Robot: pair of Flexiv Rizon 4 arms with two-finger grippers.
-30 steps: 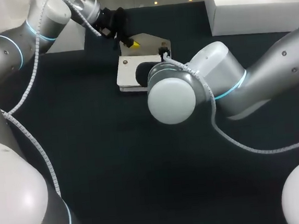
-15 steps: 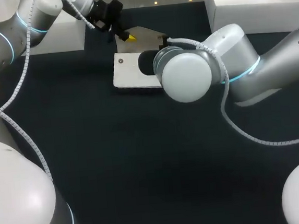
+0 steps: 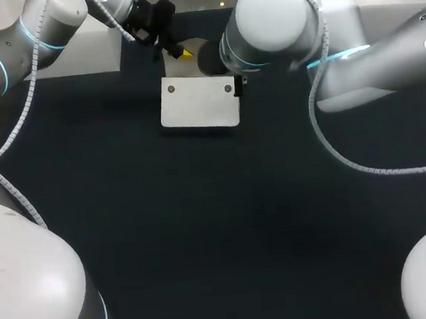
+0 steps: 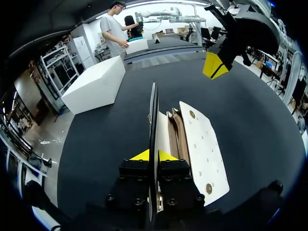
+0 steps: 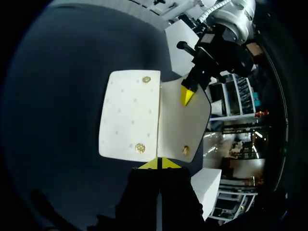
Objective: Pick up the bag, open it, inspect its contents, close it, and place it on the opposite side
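Far centre of table [image 3: 204,227], head view: cream bag [image 3: 197,105] is held up above the dark surface with its broad panel facing up.
Left arm [image 3: 9,50], head view: comes in from the left corner. The left gripper [image 3: 183,53] sits at the bag's far edge with one yellow tip showing.
Right arm [image 3: 382,47], head view: comes in from the right and reaches to the bag's far right corner. Its wrist joint [image 3: 271,16] hides its gripper.
Left gripper, left wrist view: fingers are pinched tight on the flap [image 4: 153,120], which stands upright and shows edge-on between the yellow tips.
Bag body, left wrist view: it lies just beside the upright flap with its mouth open and its inner dividers [image 4: 174,134] showing. Contents can't be made out.
Right gripper [image 4: 214,66], left wrist view: it is ahead of the left gripper, above and apart from the bag. Its yellow tips are together with nothing seen between them.
White box [image 4: 94,84], left wrist view: on the table, well apart from the bag.
Right gripper, right wrist view: tips are pressed together over the flap's near edge, beside a brass snap [image 5: 185,150]. Whether they touch the flap can't be told.
Bag, right wrist view: panel and flap lie side by side, with the left gripper's tip at the flap's far edge.
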